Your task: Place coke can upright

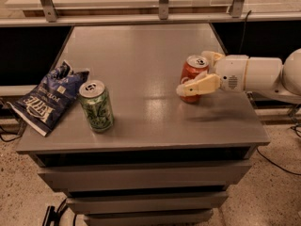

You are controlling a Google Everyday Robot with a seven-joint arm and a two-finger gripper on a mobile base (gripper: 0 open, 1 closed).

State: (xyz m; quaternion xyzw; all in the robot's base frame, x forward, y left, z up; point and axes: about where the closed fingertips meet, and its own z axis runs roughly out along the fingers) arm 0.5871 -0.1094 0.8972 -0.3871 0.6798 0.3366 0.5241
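The coke can (191,71) is found standing upright at the right of the worktop (141,51). The gripper (194,74) is positioned around it from the right, held wide, with one finger in front and one behind. A green can (96,106) and a blue crisp bag (46,98) are noted at the left.

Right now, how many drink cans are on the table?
2. The green can stands front left beside the chip bag; the coke can stands upright at the right, between the fingers of the open gripper. None seem hidden.
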